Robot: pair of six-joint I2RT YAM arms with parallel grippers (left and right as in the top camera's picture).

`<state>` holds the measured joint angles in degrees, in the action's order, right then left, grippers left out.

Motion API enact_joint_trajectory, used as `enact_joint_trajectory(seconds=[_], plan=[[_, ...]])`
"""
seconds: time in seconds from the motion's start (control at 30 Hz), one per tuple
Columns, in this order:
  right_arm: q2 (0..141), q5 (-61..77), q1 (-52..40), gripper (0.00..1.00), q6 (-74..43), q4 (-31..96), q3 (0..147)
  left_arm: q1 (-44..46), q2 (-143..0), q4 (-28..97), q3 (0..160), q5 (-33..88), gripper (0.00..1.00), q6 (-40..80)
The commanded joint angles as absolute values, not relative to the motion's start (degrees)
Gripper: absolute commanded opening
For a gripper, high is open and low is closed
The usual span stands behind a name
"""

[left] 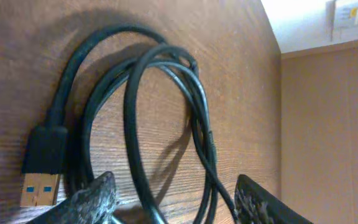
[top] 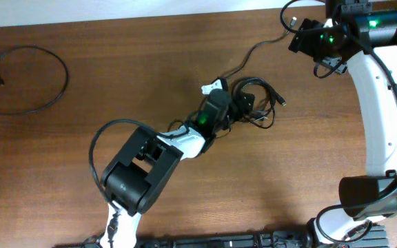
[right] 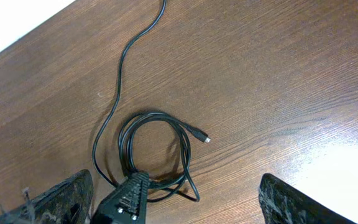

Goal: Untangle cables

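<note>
Barely started, I'd judge: cables (top: pixel 255 102) sit coiled just past tabletop (top: pixel 185 41) centre toward 2 o'clock, one loose cord (top: pixel 66 74) at 10 o'clock, left hand (left: pixel 176 208) released straddling the loops, right hand (right: pixel 179 199) released, empty.

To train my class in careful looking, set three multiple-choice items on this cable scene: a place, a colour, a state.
1. Where does the tangled coil lie?
A) middle of the table, at the left gripper
B) under the right arm's base
C) on the floor

2. What colour is the USB plug insert?
A) red
B) green
C) tan

3. How is the right gripper?
A) shut on a cable
B) open
C) out of view

Answers: 1 A, the overhead view shows it centred; 2 C, tan shows in the left wrist view; 3 B, its fingers stand wide apart.
</note>
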<state>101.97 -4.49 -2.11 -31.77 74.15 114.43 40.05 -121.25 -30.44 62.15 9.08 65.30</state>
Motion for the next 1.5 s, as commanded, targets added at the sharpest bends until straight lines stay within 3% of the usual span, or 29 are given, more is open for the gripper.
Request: enact_joint_trajectory(seconds=[0.0,0.2,0.3,0.33,0.37,0.5,0.6,0.7,0.77,0.87,0.97,1.13,1.17,1.2,1.27,1.33,1.4,1.47], plan=[[102.72,-5.13,-1.85,0.84,-32.42,74.17,114.54,41.91,-122.58,-32.75,62.43,6.83,0.58,66.85],[102.72,-5.13,-1.85,0.84,-32.42,74.19,114.54,42.98,-122.69,-32.97,63.81,1.69,0.52,68.73],[102.72,-5.15,-1.85,0.84,-32.4,74.26,114.54,42.98,-124.9,-32.95,67.05,1.89,0.3,67.2],[102.72,-5.19,-1.85,0.84,-31.77,74.37,114.54,42.98,-125.67,-32.95,67.68,2.85,0.1,67.2],[102.72,-5.19,-1.85,0.84,-31.77,74.39,114.54,42.19,-125.38,-34.37,67.68,5.28,0.0,63.37],[102.72,-5.15,-1.85,0.85,-31.79,75.29,114.54,31.16,-110.89,-26.83,67.68,21.74,0.0,42.0],[102.76,-2.13,-1.89,0.84,-31.81,75.02,112.57,27.16,-96.71,-12.71,67.68,21.89,0.0,26.96],[102.83,13.87,-2.85,0.85,-30.09,67.68,101.73,25.89,-84.2,-6.09,67.68,21.71,0.0,17.82],[102.83,25.93,-4.12,0.84,-22.83,61.28,97.34,25.04,-83.55,-4.25,67.68,21.76,0.0,16.4],[102.94,29.65,-7.51,0.84,-21.71,53.19,93.27,22.9,-83.55,-3.99,67.68,28.71,0.0,16.36],[102.94,40.99,-12.62,0.84,-10.48,46.7,93.17,17.17,-83.55,-3.79,67.68,33.74,0.0,17.39],[106.45,41.36,-21.41,0.84,-10.48,42.22,93.17,14.72,-83.55,-6.04,67.68,29.28,0.0,34.85],[108.77,41.41,-22.04,0.78,-10.55,42.15,93.17,14.72,-83.42,-8.08,67.68,29.36,0.0,37.01],[111.42,41.34,-22.83,0.64,-10.52,42.15,93.17,14.72,-83.07,-8.97,67.68,29.41,0.0,38.0],[114.93,37.04,-22.79,0.56,-10.57,42.22,93.17,12.82,-79.99,-8.54,67.68,31.92,0.0,37.65],[115.28,20.53,-19.77,0.46,-11.42,43.16,93.17,6.28,-75.33,-2.15,67.68,34.79,0.0,37.26],[115.28,17.85,-15.2,0.35,-11.42,44.75,93.17,-1.17,-71.07,3.75,67.68,42.61,0.0,32.58],[115.28,17.72,-9.58,0.17,-11.42,48.03,93.17,-4.69,-68.34,8.34,67.66,47.09,0.0,25.98]])
